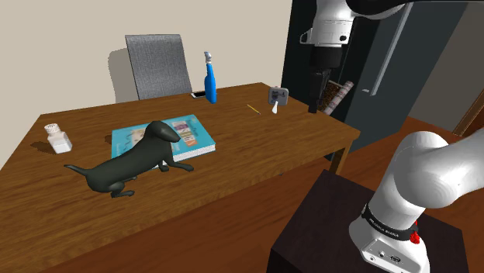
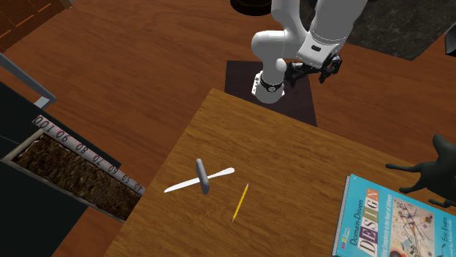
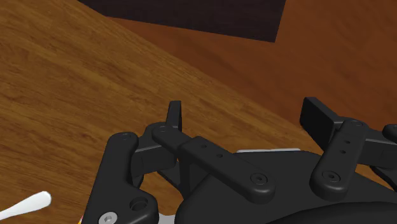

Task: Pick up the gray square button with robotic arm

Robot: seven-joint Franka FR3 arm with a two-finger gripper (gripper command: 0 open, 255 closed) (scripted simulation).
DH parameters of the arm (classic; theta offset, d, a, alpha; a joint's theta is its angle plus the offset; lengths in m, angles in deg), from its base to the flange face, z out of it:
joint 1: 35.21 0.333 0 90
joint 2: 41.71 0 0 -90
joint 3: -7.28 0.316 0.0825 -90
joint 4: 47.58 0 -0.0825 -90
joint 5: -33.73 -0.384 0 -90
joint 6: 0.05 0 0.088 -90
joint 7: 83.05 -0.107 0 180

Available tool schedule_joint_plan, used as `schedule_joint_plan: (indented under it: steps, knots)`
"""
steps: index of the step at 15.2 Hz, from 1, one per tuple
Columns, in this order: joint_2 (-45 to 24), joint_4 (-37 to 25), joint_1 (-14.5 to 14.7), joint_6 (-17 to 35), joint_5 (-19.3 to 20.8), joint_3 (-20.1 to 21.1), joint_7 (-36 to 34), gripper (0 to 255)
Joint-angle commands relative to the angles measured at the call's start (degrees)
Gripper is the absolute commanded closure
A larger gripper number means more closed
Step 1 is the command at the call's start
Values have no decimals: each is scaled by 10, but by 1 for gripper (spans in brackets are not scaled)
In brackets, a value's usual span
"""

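Approaching stage: gripper empty, jaws apart, hanging high and well apart from the pencil, toward the stand. Button stands on edge on the table just beside the pencil, white stick with it. Judgement: centre over the button, turn the wrist to straddle its thin faces, descend slowly; a nudge likely topples it.

Bright, even light; soft shadows.
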Motion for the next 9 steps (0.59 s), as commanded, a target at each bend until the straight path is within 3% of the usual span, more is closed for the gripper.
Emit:
schedule_joint_plan:
  steps: [1,9]
  knots:
    - [0,0,0,0,0,0,0,0]
    - [-100,-18,-37,95,71,-51,62,0]
